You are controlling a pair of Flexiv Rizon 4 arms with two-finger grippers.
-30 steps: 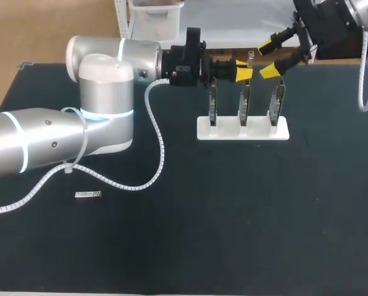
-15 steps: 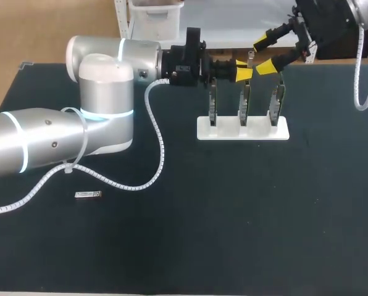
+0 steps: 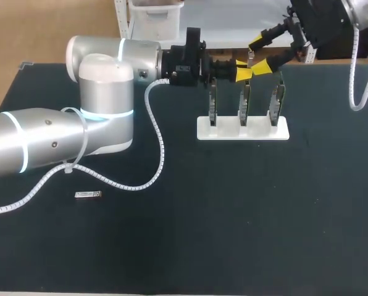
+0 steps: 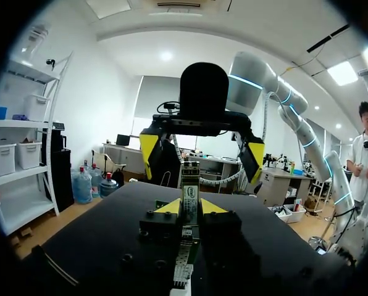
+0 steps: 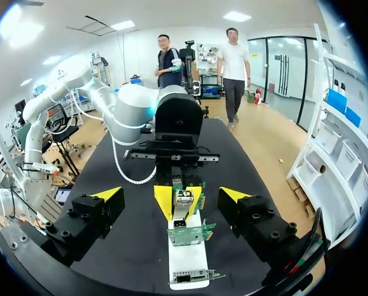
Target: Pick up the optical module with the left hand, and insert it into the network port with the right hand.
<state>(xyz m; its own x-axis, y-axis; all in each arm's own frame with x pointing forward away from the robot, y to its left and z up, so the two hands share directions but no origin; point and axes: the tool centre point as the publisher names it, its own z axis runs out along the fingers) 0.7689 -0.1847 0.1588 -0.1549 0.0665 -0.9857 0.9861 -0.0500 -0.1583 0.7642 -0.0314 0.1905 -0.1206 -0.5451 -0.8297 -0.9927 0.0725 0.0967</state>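
The optical module (image 4: 190,198) is held above the white stand (image 3: 242,129), over its middle. It is clamped upright between the yellow tips of the left tool (image 3: 242,73), which is closed on it from two sides. Part of its body is left standing proud of those tips.

The dark surface (image 3: 233,216) carries the white stand, in which three upright boards (image 3: 244,105) are set; the network ports are judged to sit on these. Above the stand's right half the right tool (image 3: 263,54) is spread wide. One of its fingers is placed on either side of the module, neither is seen to touch it, and nothing is held. Well to the left of the stand and nearer the viewer, a small metal piece (image 3: 87,195) lies flat on the surface.

The module is judged to be light, rigid and smooth-sided, so a slip under a weak pinch is likely. The exposed body above the left tool's tips should be gripped on its flat faces. The mating end should be left free and square to the port.
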